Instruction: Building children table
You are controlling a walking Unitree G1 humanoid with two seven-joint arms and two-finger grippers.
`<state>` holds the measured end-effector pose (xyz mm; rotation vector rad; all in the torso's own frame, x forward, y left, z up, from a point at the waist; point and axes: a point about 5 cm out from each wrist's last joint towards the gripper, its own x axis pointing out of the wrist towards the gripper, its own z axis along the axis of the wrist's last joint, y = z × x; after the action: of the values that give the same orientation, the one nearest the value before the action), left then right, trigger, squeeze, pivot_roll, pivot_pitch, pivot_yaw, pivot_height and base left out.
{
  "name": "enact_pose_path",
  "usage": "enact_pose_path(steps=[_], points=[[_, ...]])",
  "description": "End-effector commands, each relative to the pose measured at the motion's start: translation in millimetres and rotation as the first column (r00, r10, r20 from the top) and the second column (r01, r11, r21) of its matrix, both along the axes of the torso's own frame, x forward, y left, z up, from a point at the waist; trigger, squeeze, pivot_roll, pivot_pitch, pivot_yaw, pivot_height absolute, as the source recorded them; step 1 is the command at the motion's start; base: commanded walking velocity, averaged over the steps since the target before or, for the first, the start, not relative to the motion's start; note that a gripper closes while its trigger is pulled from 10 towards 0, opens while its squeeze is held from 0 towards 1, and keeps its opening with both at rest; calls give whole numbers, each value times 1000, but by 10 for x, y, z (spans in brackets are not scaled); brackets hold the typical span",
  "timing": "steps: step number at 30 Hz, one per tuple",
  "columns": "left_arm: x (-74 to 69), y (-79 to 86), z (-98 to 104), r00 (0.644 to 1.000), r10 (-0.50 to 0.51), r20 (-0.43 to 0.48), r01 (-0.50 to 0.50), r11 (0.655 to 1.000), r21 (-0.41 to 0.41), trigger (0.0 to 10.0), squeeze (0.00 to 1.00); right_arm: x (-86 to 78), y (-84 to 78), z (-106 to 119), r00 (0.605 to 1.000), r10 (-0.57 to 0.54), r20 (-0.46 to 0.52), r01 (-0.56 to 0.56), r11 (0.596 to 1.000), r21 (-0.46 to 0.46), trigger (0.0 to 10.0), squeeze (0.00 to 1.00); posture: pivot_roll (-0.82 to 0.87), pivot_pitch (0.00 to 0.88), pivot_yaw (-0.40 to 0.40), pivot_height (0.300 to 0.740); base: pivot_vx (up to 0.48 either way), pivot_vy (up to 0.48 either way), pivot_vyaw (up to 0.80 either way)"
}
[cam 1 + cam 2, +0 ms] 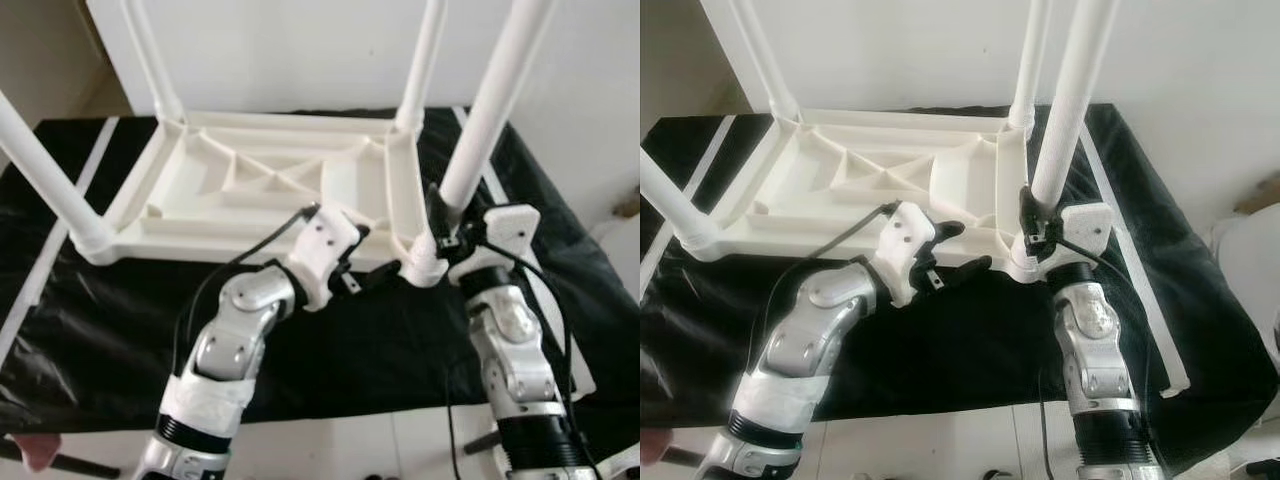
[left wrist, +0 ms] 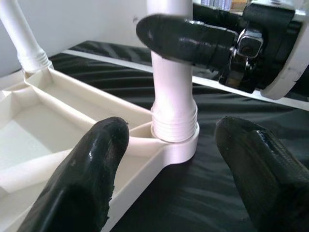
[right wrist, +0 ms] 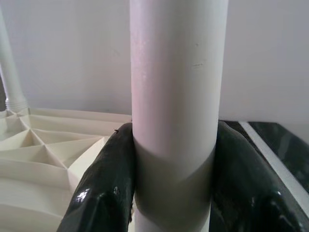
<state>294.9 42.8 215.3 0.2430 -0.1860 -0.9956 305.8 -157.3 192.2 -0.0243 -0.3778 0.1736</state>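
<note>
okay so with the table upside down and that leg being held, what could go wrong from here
1. The right pincer is clamped low on the near right leg; a sideways pull might strain its threaded socket.
2. The left pincer is open around that corner, not gripping, so the upturned tabletop may slide on the black cloth.

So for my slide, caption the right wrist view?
Right end effector clamped around the white plastic table leg above the upturned white ribbed tabletop.

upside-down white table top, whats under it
A black cloth lies under the table top and spreads out on all sides. Whatever supports the cloth is covered. The right gripper clamps the near right leg.
</note>
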Motion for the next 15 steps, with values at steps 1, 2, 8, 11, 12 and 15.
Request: enact_pose_path(steps=[1, 2, 8, 11, 12, 15], points=[[18, 24, 21, 995, 93, 26, -93, 995, -21, 10000, 0, -38, -10, -545, 966, 0, -260, -4, 1000, -17, 10000, 0, -142, 149, 21, 740, 0, 0, 0], [24, 34, 21, 995, 98, 27, -98, 995, -20, 10000, 0, -58, -3, -535, 971, -2, -239, -4, 1000, -26, 10000, 0, -143, 151, 21, 740, 0, 0, 0], [42, 64, 22, 993, 113, 28, -112, 993, -24, 10000, 0, -137, 4, -480, 989, -18, -147, 11, 998, -54, 10000, 0, -153, 143, 18, 740, 0, 0, 0], [72, 45, 54, 993, 116, 25, -114, 992, -51, 10000, 0, -204, 13, -372, 997, -31, -67, 27, 998, -63, 10000, 0, -160, 143, 16, 740, 0, 0, 0], [72, 45, 54, 993, 116, 25, -114, 992, -51, 10000, 0, -204, 13, -372, 997, -31, -67, 27, 998, -63, 10000, 0, -160, 143, 16, 740, 0, 0, 0], [78, 38, 84, 993, 109, 33, -107, 992, -62, 10000, 0, -233, 27, -243, 999, -30, -31, 27, 997, -77, 10000, 0, -161, 133, 10, 740, 0, 0, 0]])
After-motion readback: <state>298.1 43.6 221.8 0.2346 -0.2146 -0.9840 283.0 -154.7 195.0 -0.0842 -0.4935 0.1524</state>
